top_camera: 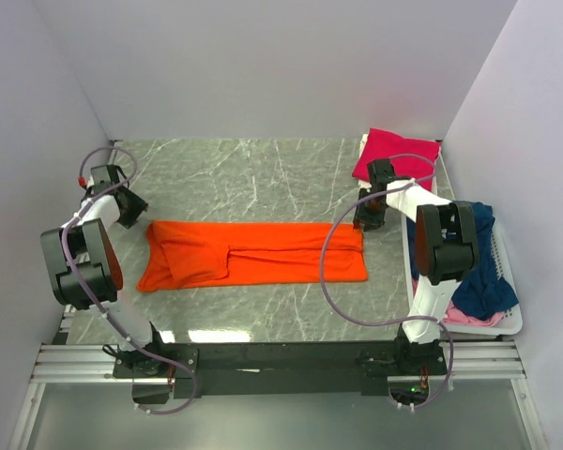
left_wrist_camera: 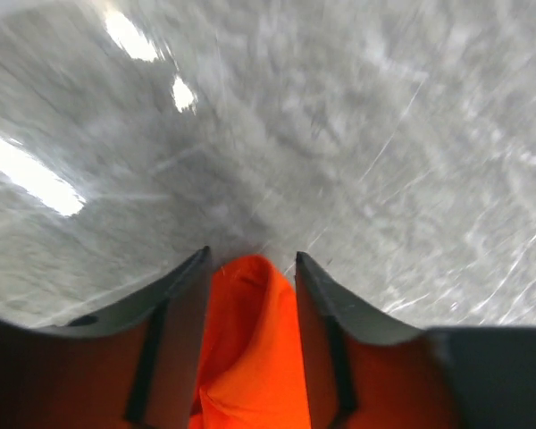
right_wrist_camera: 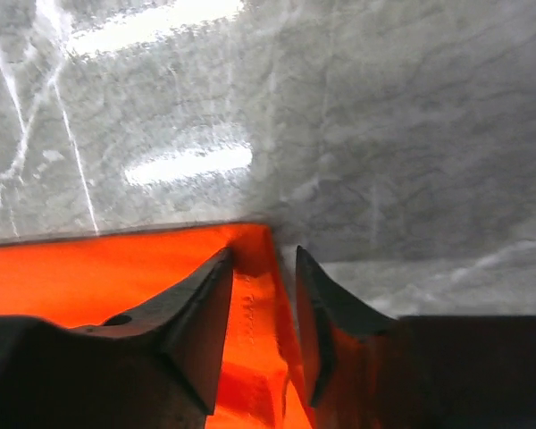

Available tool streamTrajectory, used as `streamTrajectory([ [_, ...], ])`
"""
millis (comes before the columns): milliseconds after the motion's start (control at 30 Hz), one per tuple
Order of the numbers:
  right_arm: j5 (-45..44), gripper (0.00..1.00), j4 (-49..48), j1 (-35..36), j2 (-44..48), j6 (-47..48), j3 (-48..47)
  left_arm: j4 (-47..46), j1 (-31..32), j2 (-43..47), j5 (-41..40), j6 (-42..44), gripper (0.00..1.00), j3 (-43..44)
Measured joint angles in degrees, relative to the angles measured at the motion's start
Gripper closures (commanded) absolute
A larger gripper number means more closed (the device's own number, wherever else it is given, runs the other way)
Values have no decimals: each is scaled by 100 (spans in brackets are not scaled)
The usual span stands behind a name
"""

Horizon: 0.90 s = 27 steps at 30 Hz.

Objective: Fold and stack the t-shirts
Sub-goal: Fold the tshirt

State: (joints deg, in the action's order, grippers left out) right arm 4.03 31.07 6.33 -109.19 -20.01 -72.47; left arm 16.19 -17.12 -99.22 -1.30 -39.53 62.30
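The bright orange t-shirt lies folded into a long flat strip across the middle of the table. My left gripper is at its far left corner, opening around a bunched fold of orange cloth between the jaws. My right gripper is at its far right corner, opening around the hem of the orange shirt, with the jaws low over the table. The magenta-pink t-shirt lies folded at the back right.
A white plastic basket stands at the right edge, holding a navy blue t-shirt and a pale pink one. The grey marble tabletop is walled in on three sides.
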Motion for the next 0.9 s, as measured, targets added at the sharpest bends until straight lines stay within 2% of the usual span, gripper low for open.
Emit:
streamTrajectory([
  [133, -208, 55, 221, 0, 96, 46, -144, 332, 0, 229, -317, 0, 45, 286],
  [267, -321, 55, 393, 20, 391, 111, -389, 693, 74, 896, -481, -48, 44, 306],
  [367, -308, 55, 413, 103, 680, 199, -590, 776, 407, 1497, -527, -179, 44, 197],
  [500, -15, 56, 411, 389, 870, 291, -728, 767, 1333, 2085, -415, -590, 44, -280],
  [600, 350, 56, 413, 660, 841, 321, -713, 763, 1958, 2153, -181, -988, 44, -791],
  [733, 815, 57, 400, 970, 730, 321, -610, 826, 2304, 2138, 103, -1484, 44, -1375],
  [900, 1266, 58, 343, 1178, 420, 280, -411, 809, 2347, 2138, 273, -1818, 44, -1670],
])
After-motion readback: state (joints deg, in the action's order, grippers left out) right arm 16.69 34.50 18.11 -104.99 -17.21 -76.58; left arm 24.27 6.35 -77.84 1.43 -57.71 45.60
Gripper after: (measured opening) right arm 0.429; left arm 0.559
